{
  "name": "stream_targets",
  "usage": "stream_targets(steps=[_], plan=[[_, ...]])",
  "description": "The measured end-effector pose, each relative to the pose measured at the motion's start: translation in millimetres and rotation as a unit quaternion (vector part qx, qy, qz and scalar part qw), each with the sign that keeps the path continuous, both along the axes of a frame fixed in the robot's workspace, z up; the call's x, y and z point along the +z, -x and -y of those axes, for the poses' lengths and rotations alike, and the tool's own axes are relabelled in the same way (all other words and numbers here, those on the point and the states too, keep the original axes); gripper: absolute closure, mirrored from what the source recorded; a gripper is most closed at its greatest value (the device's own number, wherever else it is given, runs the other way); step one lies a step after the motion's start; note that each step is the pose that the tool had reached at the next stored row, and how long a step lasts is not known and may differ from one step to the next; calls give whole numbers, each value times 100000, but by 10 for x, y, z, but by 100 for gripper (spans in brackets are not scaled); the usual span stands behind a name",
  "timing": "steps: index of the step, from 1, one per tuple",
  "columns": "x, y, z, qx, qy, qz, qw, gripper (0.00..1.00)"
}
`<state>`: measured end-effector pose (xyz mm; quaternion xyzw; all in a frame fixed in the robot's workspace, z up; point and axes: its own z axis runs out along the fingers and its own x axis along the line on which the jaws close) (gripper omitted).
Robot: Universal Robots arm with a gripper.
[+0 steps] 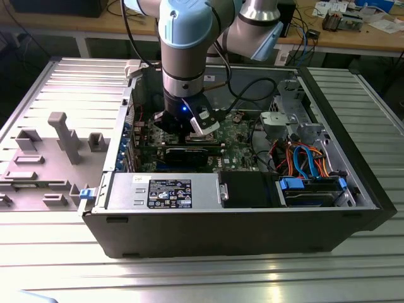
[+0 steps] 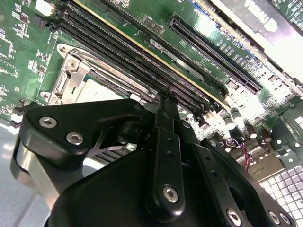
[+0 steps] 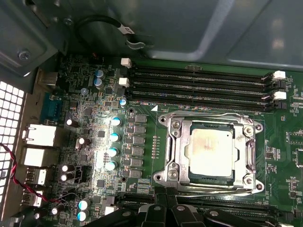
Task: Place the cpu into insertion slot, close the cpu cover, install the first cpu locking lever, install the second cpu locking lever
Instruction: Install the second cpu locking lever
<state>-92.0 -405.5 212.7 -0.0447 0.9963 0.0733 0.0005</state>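
My black hand hovers just beside the silver-grey square cpu, seated under its silvery cover frame; grip shut, empty.

Ribbed metal table w/ wooden bench behind, cluttered w/ cables.

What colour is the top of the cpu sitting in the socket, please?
Silver-grey, seen best in the first wrist view: the cpu.

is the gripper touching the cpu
No. In the first wrist view the cpu sits in the insertion slot, while the gripper's dark fingers end at that frame's rim.
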Motion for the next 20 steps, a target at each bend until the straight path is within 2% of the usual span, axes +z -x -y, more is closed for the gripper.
stream_targets(steps=[10, 11, 12, 13, 14, 20], plan=[[0, 0, 0, -3, -23, 0, 100000, 89], [0, 0, 4, 9, -137, -7, 100000, 89], [-2, 0, 7, 12, -427, -4, 99999, 89], [-6, 0, 9, -2, -1075, 4, 99994, 89], [-6, 0, 10, 1, -1297, 3, 99992, 89], [-6, 2, 10, 4, -1370, -1, 99991, 89]])
